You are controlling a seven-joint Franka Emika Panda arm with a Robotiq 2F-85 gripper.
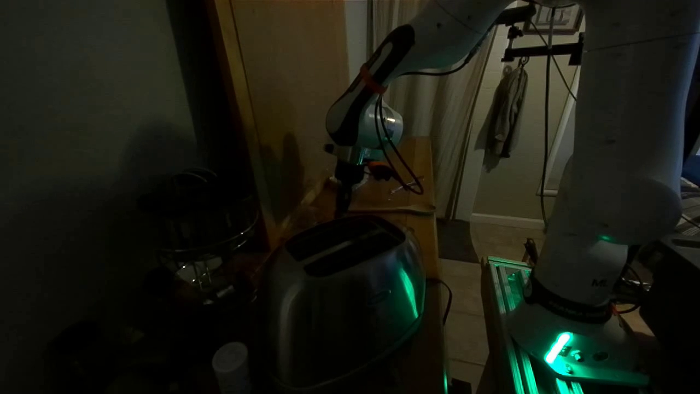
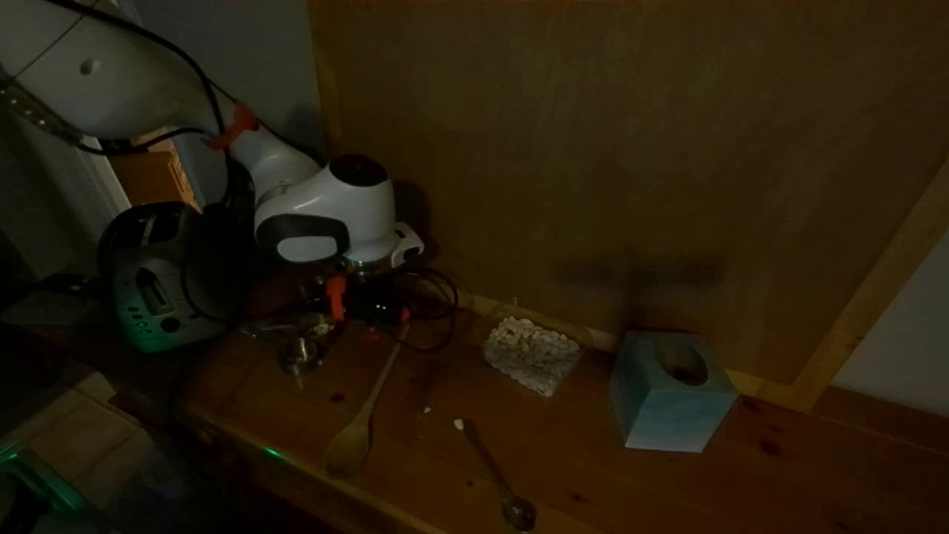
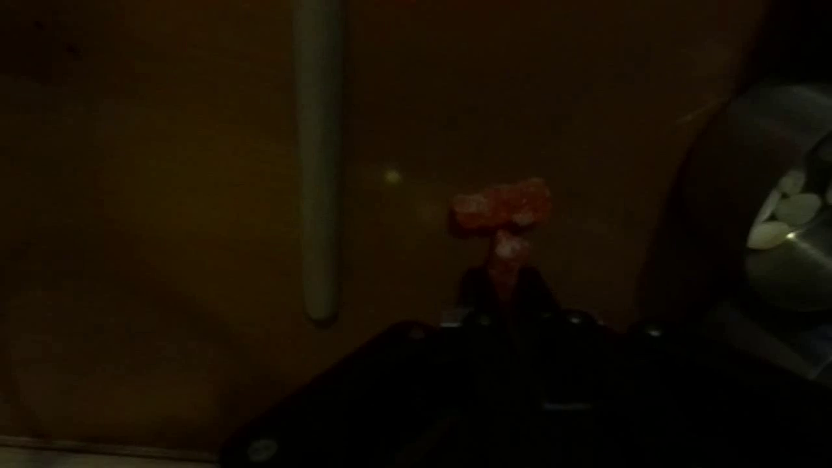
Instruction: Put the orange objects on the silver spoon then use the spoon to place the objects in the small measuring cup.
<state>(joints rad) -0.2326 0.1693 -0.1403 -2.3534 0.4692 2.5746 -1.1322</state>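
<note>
Dim wood surface (image 3: 182,195): end effector (image 3: 507,284) pinched on orange pc (image 3: 511,250), w/ 2nd pc (image 3: 504,205) just in front.

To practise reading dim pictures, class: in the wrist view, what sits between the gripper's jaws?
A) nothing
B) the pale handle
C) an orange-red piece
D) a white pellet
C: the wrist view shows one orange-red piece between the jaws of the gripper, while the pale handle lies apart from them.
</note>
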